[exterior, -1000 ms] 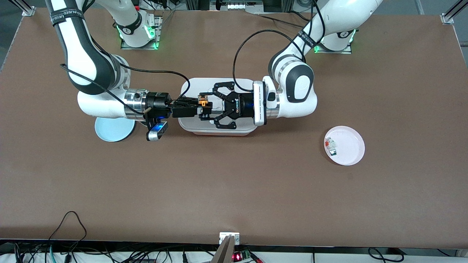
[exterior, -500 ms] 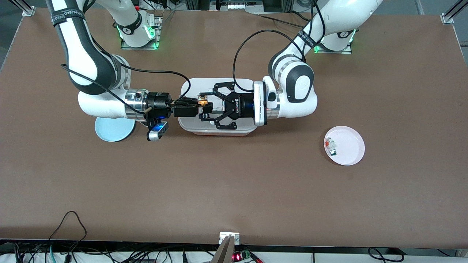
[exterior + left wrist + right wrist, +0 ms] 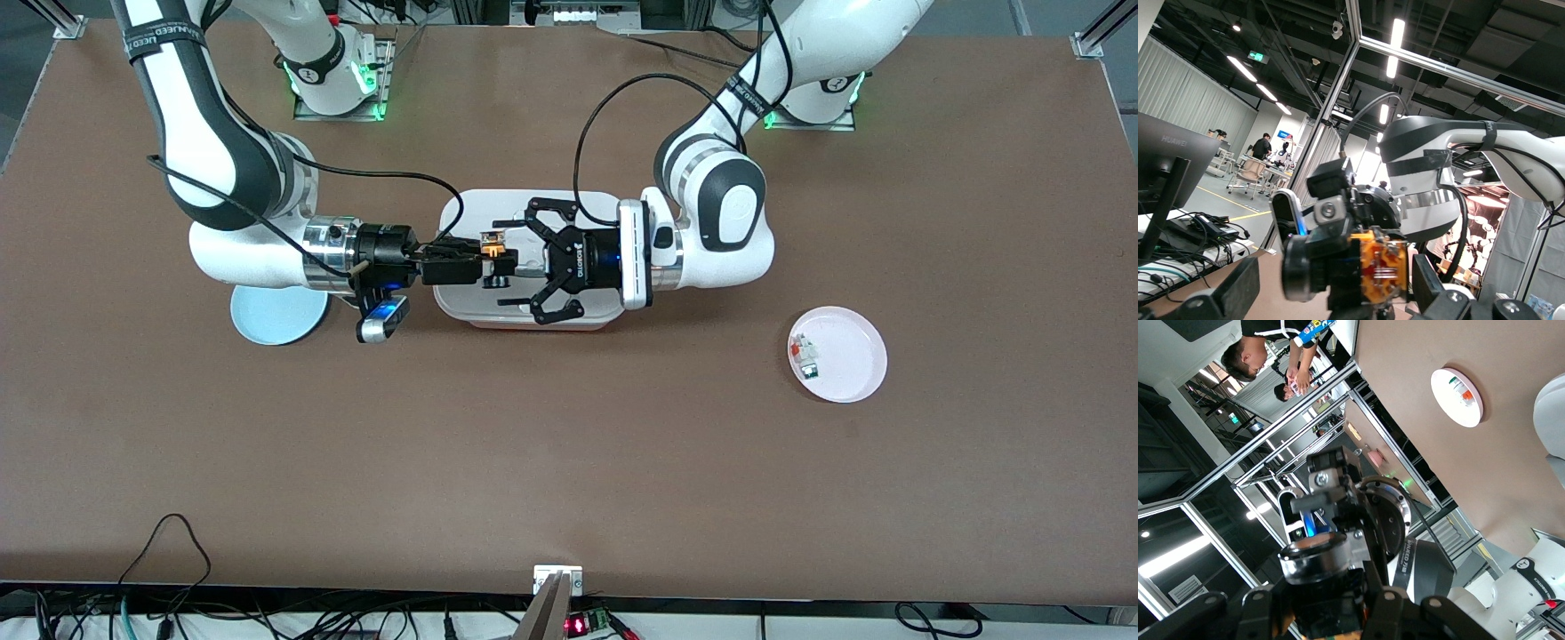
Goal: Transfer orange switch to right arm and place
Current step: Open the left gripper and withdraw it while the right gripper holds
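We are seeing the left pincer [image 3: 508, 258] spreading wide open, releasing the orange switch [image 3: 490, 250]. The right pincer [image 3: 480, 264] is now gripping it alone above the white tray [image 3: 462, 209], so we are judging the handover complete and placement next.

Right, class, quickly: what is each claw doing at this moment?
Left claw: open, holding nothing, over the white tray.
Right claw: shut on the orange switch, over the same tray.
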`<state>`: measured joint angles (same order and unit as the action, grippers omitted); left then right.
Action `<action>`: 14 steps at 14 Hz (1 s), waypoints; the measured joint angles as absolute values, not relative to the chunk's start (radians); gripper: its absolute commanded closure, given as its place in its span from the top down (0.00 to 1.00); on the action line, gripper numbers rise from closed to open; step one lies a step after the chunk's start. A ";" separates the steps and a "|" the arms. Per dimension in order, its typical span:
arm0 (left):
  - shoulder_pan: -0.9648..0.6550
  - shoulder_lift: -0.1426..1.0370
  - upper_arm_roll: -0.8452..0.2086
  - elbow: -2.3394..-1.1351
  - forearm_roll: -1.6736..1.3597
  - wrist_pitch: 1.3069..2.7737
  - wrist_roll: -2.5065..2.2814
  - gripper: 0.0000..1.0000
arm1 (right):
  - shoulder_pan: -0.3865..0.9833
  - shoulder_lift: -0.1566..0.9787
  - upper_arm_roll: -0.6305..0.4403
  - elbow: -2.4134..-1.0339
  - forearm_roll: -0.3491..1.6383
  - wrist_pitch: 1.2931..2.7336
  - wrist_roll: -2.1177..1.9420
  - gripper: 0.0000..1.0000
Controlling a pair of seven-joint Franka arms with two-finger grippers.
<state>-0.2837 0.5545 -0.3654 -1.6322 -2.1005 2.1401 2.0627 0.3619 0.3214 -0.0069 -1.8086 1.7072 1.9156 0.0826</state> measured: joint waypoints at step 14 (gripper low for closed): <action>0.022 0.461 -0.365 -1.624 -1.249 1.780 1.273 1.00 | 0.304 0.318 -0.021 -1.780 1.244 1.897 -0.075 0.08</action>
<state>0.0219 0.4605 -0.3645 -1.6236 -1.2488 1.7795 1.2732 0.3042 0.3178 -0.0212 -1.7795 1.2442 1.8974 -0.0751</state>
